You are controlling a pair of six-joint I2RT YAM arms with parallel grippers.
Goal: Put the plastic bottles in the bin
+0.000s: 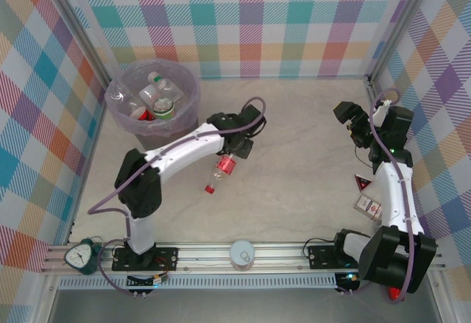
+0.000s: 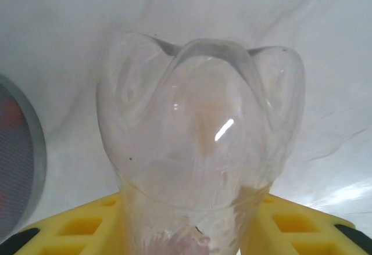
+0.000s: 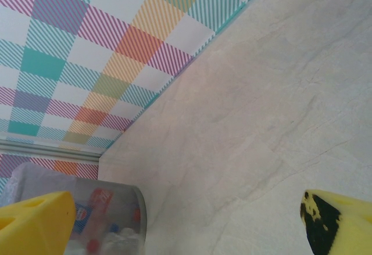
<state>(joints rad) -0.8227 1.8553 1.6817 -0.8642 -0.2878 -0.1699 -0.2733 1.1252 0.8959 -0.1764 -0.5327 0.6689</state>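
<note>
A clear plastic bottle (image 1: 223, 165) with a red label and red cap is held above mid-table, cap pointing toward the near edge. My left gripper (image 1: 235, 148) is shut on its body. In the left wrist view the bottle's lobed clear base (image 2: 200, 127) stands between the yellow fingers (image 2: 75, 226), with the gripper (image 2: 195, 234) closed against both sides. The bin (image 1: 118, 106) stands at the far left with several bottles (image 1: 160, 102) inside. My right gripper (image 1: 355, 121) hovers open at the far right, apart from any bottle. Its own camera faces the bin (image 3: 136, 208) with nothing between the open gripper (image 3: 192, 232).
Two small red-and-white packets (image 1: 366, 194) lie by the right arm. A white round lid (image 1: 241, 253) and a green timer (image 1: 85, 255) sit on the front rail. Plaid walls close the table on three sides. The bin's grey rim (image 2: 35, 150) is just left of the held bottle.
</note>
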